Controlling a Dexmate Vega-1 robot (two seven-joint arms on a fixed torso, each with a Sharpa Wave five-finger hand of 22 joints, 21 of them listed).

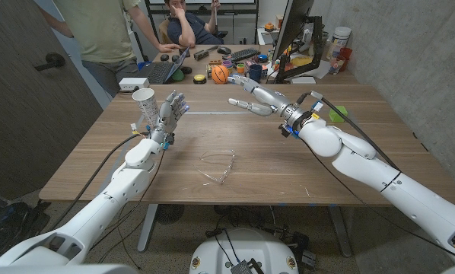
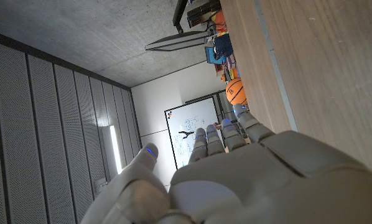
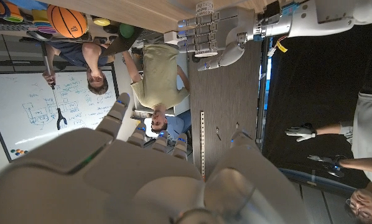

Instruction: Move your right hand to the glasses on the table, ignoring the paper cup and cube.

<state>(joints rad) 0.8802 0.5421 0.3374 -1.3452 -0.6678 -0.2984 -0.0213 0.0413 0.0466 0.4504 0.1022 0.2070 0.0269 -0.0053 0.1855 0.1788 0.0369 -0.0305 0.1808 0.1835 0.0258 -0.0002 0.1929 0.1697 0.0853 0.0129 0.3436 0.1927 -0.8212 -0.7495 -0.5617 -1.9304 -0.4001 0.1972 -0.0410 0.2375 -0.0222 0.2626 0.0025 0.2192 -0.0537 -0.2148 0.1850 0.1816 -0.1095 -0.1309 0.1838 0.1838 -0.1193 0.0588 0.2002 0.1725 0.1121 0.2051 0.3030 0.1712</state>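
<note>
One glasses (image 1: 218, 167) pair near on the table (image 1: 288, 171), one paper cup (image 1: 144, 106) far left; right hand (image 1: 252, 97) open, empty

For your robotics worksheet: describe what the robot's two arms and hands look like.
Both arms have smooth white rounded shells with black cables alongside. The left hand and right hand are light grey with small blue fingertip marks. The right wrist has a black-and-silver collar with blue and yellow bits.

Pretty sure I'm driving this thing in a lab or office workroom. Bare concrete walls, a whiteboard (image 3: 24, 112) covered in diagrams, and past the far edge of the wooden table (image 1: 364, 152) there's a cluttered desk with a monitor (image 1: 292, 30), laptop (image 1: 163, 70), keyboard (image 1: 245, 55) and a basketball (image 1: 221, 74). People hanging around too.
</note>
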